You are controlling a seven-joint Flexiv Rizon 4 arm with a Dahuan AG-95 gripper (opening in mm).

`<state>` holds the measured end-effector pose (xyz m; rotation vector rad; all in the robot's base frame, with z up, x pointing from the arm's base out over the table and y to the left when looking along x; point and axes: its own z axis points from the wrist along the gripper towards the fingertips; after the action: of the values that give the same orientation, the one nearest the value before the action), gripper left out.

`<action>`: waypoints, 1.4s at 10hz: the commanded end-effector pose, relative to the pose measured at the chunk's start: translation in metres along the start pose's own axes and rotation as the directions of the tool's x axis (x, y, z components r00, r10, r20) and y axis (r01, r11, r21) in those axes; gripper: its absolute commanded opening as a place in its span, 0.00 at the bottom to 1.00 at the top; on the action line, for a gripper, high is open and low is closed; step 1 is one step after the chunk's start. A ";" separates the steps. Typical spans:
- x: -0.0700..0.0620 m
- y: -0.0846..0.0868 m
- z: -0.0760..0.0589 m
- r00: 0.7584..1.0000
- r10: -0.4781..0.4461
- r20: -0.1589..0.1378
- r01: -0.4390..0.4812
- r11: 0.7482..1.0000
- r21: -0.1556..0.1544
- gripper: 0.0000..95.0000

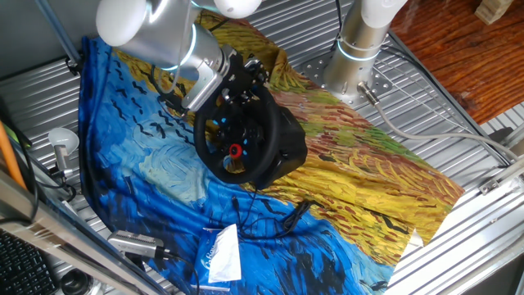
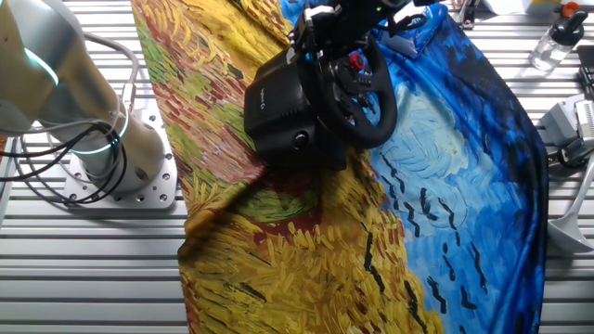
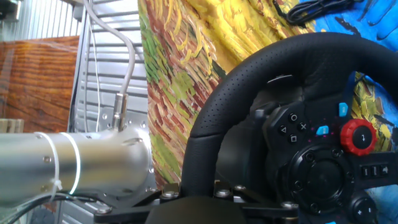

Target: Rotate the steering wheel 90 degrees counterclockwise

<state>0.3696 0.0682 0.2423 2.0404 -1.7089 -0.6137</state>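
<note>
My gripper [image 1: 237,78] sits at the steering wheel [image 1: 237,135] rim, upper centre; closure indeterminate. Rotation progress cannot be judged.

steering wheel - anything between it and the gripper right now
Nothing visible does. The gripper is already at the top of the steering wheel rim; the hand view shows the rim right at the hand, though the fingers themselves are not visible.

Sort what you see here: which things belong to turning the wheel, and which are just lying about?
Belongs to the job:
steering wheel
its black base
end effector, at the wheel's upper rim

Just lying about:
painted cloth
white packet
loose black cable
clear bottle
</note>
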 end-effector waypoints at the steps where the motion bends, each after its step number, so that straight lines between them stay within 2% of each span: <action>1: 0.002 -0.001 0.000 1.000 -0.004 -0.008 0.004 1.000 -0.001 0.00; 5: 0.004 -0.001 0.000 0.999 -0.037 -0.012 0.037 0.999 -0.004 0.00; 14: 0.020 -0.004 0.002 0.990 -0.141 -0.006 0.141 0.990 0.003 0.00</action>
<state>0.3742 0.0490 0.2380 2.1823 -1.5690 -0.6493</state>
